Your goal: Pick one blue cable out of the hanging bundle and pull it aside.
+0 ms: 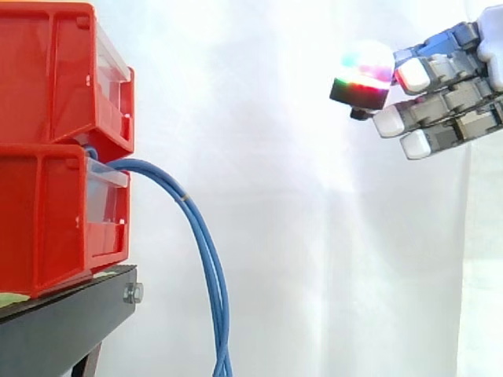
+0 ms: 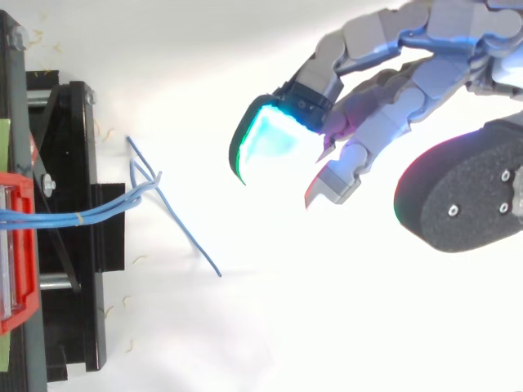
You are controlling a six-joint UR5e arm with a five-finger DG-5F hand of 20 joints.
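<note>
A bundle of thin blue cables (image 1: 206, 259) comes out between the two stacked red bins (image 1: 59, 145) and hangs down in an arc past the stand's edge. From above, the blue cables (image 2: 98, 211) run right off the bin and their loose ends spread over the white floor. My hand (image 1: 444, 94) hovers high at the right, well clear of the bundle, its fingers partly curled, with one glowing tip (image 1: 365, 67) pointing left toward the bins. In the top view the hand (image 2: 384, 98) is open, far right of the cables, holding nothing.
The red bins sit on a black stand (image 1: 67, 318) at the left. A white curtain (image 1: 314, 236) backs the scene. Open space lies between the hanging cables and my hand.
</note>
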